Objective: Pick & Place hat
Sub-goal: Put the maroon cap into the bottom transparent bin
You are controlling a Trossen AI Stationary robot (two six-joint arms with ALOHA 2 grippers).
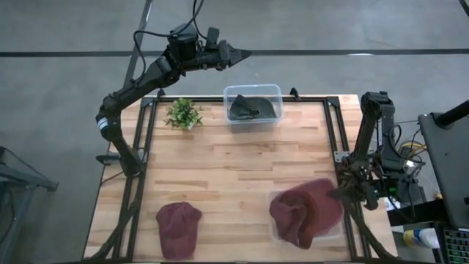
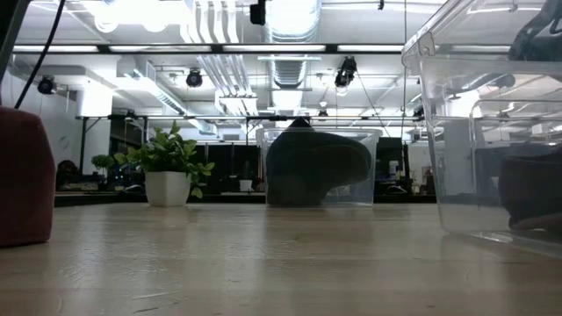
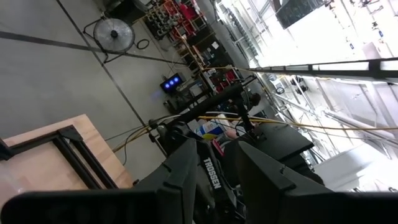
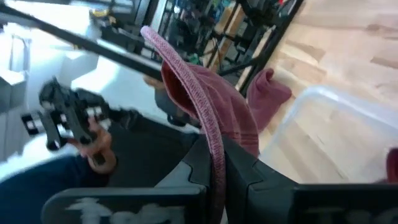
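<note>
A large maroon hat (image 1: 306, 213) is held in the air above a clear bin (image 1: 333, 233) at the table's near right. My right gripper (image 1: 343, 192) is at the hat's right edge, shut on it. A second maroon hat (image 1: 178, 227) lies flat on the wood at the near left; in the low view it (image 2: 22, 175) shows at the left. A dark green hat (image 1: 253, 108) sits in a clear bin (image 1: 229, 94) at the far middle. My left gripper (image 1: 242, 53) is raised beyond the table's far edge, partly open and holding nothing. My right gripper pinches the maroon hat's edge band (image 4: 214, 155) between its two fingers (image 4: 198, 163). The band runs along the fingers and curves away past their tips. The hat's body (image 4: 211, 99) stands beyond the tips, over the clear bin's rim (image 4: 323, 99).
A small potted plant (image 1: 183, 114) stands at the far left of the table. The middle of the wooden top (image 1: 242, 169) is bare. A person's hand (image 4: 99, 152) holding a device shows beyond the table in the right wrist view.
</note>
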